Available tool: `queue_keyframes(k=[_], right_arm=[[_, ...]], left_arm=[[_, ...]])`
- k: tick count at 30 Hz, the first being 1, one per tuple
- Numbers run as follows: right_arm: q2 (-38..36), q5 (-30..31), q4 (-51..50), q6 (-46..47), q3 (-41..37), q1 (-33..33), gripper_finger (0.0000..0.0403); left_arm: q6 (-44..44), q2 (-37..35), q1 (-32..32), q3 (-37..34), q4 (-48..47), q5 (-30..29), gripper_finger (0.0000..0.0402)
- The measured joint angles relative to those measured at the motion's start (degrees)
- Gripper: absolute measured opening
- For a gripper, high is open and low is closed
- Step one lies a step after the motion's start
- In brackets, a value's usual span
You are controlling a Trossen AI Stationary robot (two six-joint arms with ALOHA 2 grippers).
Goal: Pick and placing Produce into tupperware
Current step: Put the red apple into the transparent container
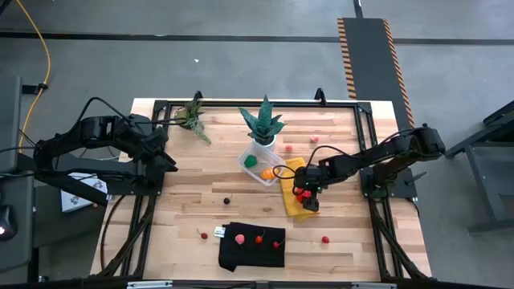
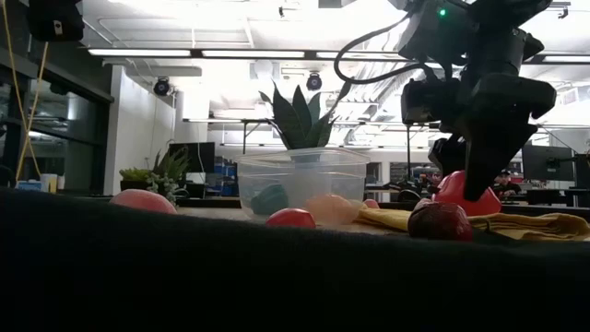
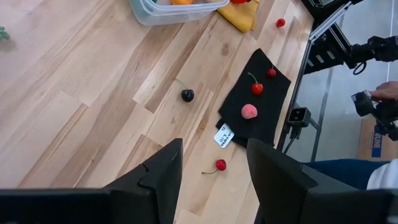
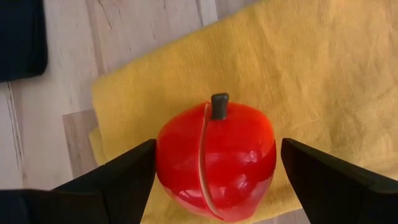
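Produce lies scattered across your table in the high view: the clear tupperware (image 1: 259,162) sits near the middle, just in front of a potted plant (image 1: 263,123), with a green piece and an orange piece inside. Your right gripper (image 1: 303,195) hangs over a yellow cloth (image 1: 291,194) beside the box, while your left gripper (image 1: 164,150) waits at the table's left edge. A black cloth (image 1: 252,246) near the front carries cherries and a pink piece.

From table height, you see the tupperware (image 2: 302,183) at centre and the right gripper (image 2: 481,189) lowered onto the yellow cloth (image 2: 516,224) by a red apple (image 2: 458,194), a dark red fruit (image 2: 440,220) in front.

Your left wrist camera shows its fingers (image 3: 159,176) parted with nothing between them, above a loose cherry (image 3: 220,165) and a dark fruit (image 3: 187,95).

Your right wrist camera shows the fingers (image 4: 127,176) spread wide on either side of the red apple (image 4: 215,158), which rests on the yellow cloth (image 4: 298,68), not yet clamped
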Motion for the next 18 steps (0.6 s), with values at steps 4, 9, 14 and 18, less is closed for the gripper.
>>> queue_keyframes(k=[4, 9, 14, 18], right_arm=[[0.00, 0.19, -0.13, -0.53, 0.00, 0.00, 0.0330], [0.00, 0.22, -1.15, -1.27, 0.00, 0.00, 0.0324], [0.00, 0.22, -1.32, -1.27, 0.00, 0.02, 0.0300], [0.00, 0.24, -1.26, -1.27, 0.00, 0.00, 0.0284]], left_arm=[[0.00, 0.00, 0.00, 0.00, 0.02, 0.00, 0.0168], [-0.02, 0.00, 0.00, 0.00, 0.02, 0.00, 0.0168], [-0.46, 0.00, 0.00, 0.00, 0.04, 0.00, 0.0168], [-0.48, 0.00, 0.00, 0.00, 0.04, -0.02, 0.0168]])
